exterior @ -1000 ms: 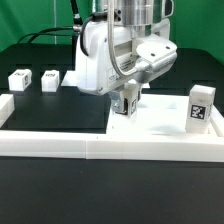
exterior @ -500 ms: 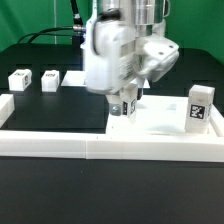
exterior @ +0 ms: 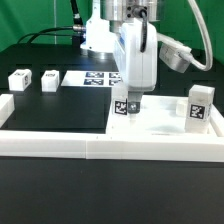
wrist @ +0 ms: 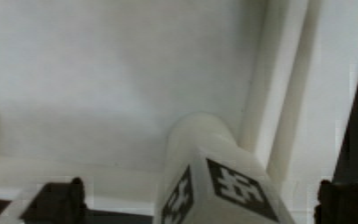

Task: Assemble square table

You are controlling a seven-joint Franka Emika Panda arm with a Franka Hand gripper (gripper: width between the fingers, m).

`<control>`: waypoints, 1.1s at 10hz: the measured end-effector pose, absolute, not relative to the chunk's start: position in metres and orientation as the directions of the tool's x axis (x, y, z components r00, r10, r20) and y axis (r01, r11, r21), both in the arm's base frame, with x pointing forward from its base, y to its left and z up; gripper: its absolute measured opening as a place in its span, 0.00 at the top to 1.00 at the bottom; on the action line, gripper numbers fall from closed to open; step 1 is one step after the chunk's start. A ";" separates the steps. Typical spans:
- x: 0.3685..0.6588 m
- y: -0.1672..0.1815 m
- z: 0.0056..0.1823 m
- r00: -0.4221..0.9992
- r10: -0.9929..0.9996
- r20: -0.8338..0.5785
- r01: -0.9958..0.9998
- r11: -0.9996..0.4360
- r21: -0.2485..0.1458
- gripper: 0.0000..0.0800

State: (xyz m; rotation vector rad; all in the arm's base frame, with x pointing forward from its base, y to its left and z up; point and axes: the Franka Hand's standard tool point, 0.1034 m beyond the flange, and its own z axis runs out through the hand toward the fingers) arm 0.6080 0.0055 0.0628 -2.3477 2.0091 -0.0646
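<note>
Behind the border bar (exterior: 110, 148) across the table lies the slab (exterior: 160, 120), bearing a first leg block (exterior: 122, 105) at its edge on the exterior view's left and a second leg block (exterior: 199, 104) near the opposite edge, with the marker board (exterior: 100, 78) behind it and a third leg block (exterior: 18, 79) beside a fourth leg block (exterior: 49, 77) farther toward the exterior view's left.

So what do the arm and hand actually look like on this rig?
The arm has smooth, rounded white shells, with a grey metal collar near the top. Black cables run behind it. The hand is white with dark fingertips. Some markings are visible.
</note>
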 end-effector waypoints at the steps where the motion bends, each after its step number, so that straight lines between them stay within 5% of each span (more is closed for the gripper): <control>1: 0.608 0.005 0.063 0.334 -0.943 0.018 -0.940 -0.334 -0.072 0.19; 5: 0.615 -0.012 0.060 0.741 -0.663 0.107 -0.659 -0.748 -0.073 0.19; 8: 0.616 -0.010 0.060 0.759 -0.642 0.109 -0.639 -0.766 -0.071 0.19; 9: 0.616 -0.010 0.060 0.741 -0.663 0.106 -0.659 -0.748 -0.076 0.30; 10: 0.616 -0.010 0.060 0.686 -0.720 0.099 -0.716 -0.693 -0.084 0.53; 11: 0.615 -0.011 0.060 0.664 -0.742 0.097 -0.737 -0.670 -0.086 0.53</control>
